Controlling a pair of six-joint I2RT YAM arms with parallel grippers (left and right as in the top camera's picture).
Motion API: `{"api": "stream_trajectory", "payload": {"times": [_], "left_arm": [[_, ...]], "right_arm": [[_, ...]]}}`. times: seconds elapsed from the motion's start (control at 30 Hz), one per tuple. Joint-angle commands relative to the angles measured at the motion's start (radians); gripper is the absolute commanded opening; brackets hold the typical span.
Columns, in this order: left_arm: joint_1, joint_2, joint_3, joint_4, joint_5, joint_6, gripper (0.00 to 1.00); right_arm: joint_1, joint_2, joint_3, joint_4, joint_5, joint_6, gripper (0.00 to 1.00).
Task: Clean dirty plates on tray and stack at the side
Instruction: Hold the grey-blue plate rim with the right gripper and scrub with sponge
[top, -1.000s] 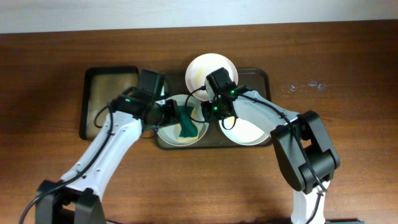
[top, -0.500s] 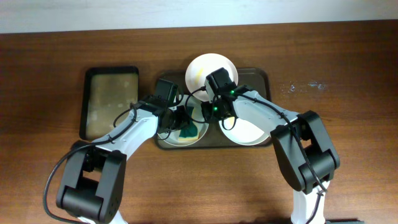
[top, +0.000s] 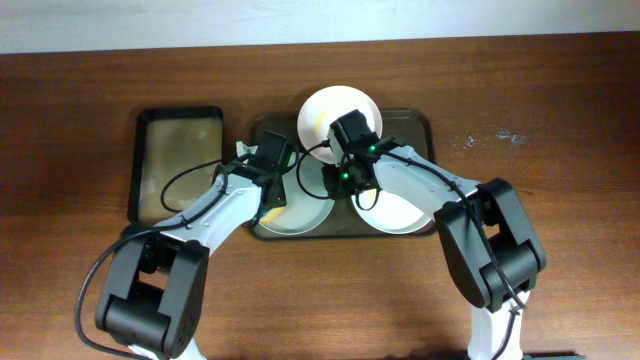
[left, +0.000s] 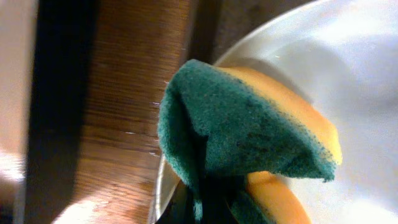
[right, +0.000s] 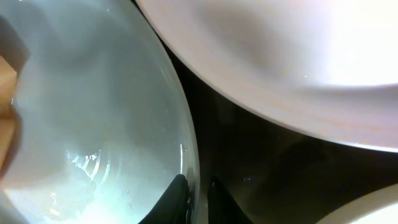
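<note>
Three white plates lie on the dark tray (top: 415, 125): one at the back (top: 335, 110), one front left (top: 300, 212), one front right (top: 400, 210). My left gripper (top: 271, 196) is over the left rim of the front-left plate (left: 348, 62), shut on a green and yellow sponge (left: 249, 130) that is folded between its jaws (left: 208, 211). The sponge rests on that plate's edge. My right gripper (top: 345, 190) is slightly open at the right rim of the same plate (right: 93, 112), with the rim between its fingertips (right: 198, 196). The back plate (right: 280, 56) lies just beyond.
A smaller black tray with a tan inside (top: 180, 165) sits left of the big tray, close to my left arm. Bare wooden table (top: 540, 200) surrounds both trays. The dark tray floor (right: 261, 162) shows between the plates.
My left gripper has closed on the sponge and carried it from the middle of the front-left plate to its left rim. The right gripper has stayed slightly open at the rim.
</note>
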Motion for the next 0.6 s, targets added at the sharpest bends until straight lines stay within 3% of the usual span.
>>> {"api": "stream_trajectory", "payload": {"times": [0.0,0.23,0.57], "left_arm": [[0.030,-0.069,0.040,-0.013,-0.184,0.016,0.00],[0.030,-0.098,0.048,0.127,0.308,-0.018,0.00],[0.030,0.077,0.046,0.128,0.266,-0.033,0.00]], "right_arm": [[0.003,0.019,-0.002,-0.020,0.043,0.002,0.14],[0.003,0.019,-0.002,-0.020,0.043,0.002,0.14],[0.003,0.019,-0.002,-0.024,0.043,0.002,0.14]]}}
